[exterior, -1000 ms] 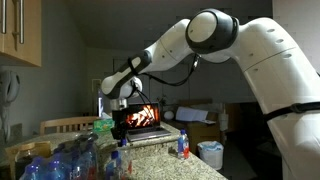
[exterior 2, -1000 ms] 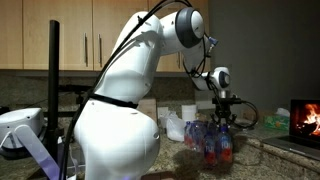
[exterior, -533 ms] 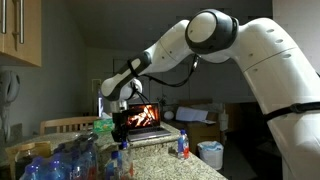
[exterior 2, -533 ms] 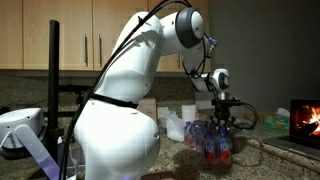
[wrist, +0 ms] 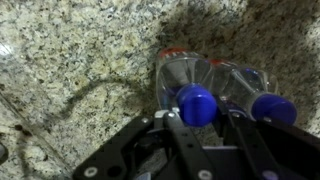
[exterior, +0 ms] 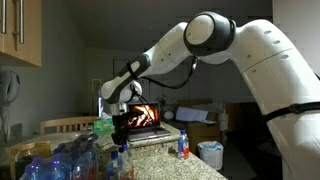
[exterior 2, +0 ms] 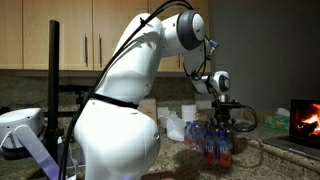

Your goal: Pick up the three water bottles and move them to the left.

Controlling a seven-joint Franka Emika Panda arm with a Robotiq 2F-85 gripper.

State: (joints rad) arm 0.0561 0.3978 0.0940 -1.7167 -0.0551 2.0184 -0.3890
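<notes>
In the wrist view two clear water bottles with red label bands and blue caps stand side by side on the granite counter (wrist: pixel 70 60). My gripper (wrist: pixel 203 122) is down over the left water bottle (wrist: pixel 185 80), its fingers against both sides of the cap. The second bottle (wrist: pixel 255 90) touches it on the right. In both exterior views the gripper (exterior: pixel 121 133) (exterior 2: pixel 222 122) hangs straight down onto the red-labelled bottles (exterior 2: pixel 221 150). Another red-labelled bottle (exterior: pixel 182 146) stands apart on the counter.
A cluster of bluish, blue-labelled bottles (exterior: pixel 60 160) (exterior 2: pixel 196 131) crowds the counter beside the gripper. An open laptop showing a fire picture (exterior: pixel 146 116) (exterior 2: pixel 305 118) stands behind. Wooden cabinets (exterior 2: pixel 100 30) hang on the wall.
The gripper has sunk very slightly with the bottle it holds; otherwise nothing has visibly moved.
</notes>
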